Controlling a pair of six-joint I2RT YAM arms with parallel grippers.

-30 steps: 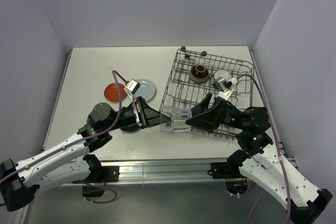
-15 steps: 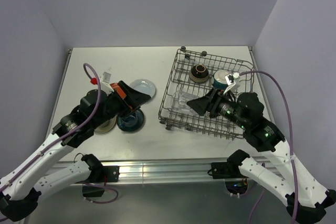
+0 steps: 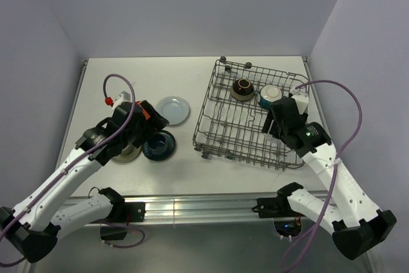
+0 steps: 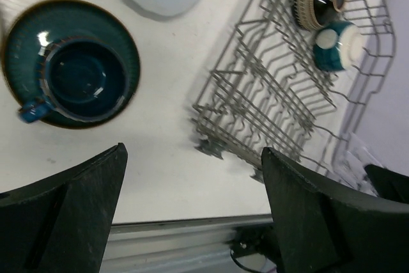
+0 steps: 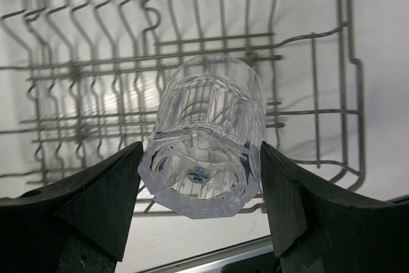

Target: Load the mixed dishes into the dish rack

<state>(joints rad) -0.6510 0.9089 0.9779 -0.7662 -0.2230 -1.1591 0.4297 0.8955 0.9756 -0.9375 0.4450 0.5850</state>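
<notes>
Two robot arms work at a white table [image 3: 108, 81] with a grey wire dish rack [image 3: 233, 127] on its right half. The only label in sight is a small round blue and white sticker [image 5: 198, 175] on the base of the clear glass cup [image 5: 211, 110]; its print is too small to read. The right wrist view shows this cup best, base turned to the camera, over the dish rack's wire floor and prongs. The right gripper [image 5: 200, 158] is clamped on it, one black finger against each side. In the overhead view the cup is partly hidden beneath that gripper, which hangs over the near right part of the dish rack. In the far part of the dish rack a brown bowl [image 3: 242, 88] and a cream and teal bowl [image 3: 270, 94] sit side by side. To the left of the dish rack lies a pale blue plate [image 3: 172, 109], and nearer the arms a dark teal plate [image 4: 123, 43]. The left wrist view shows that this plate carries what looks like a matching teal cup [image 4: 77, 75] with a handle. Further left of the dish rack, seen only from overhead, a grey-beige plate [image 3: 130, 154] is partly covered by the left arm. The left gripper [image 4: 193, 151] hovers above the table beside the dark teal plate, its fingers spread wide with nothing between them
</notes>
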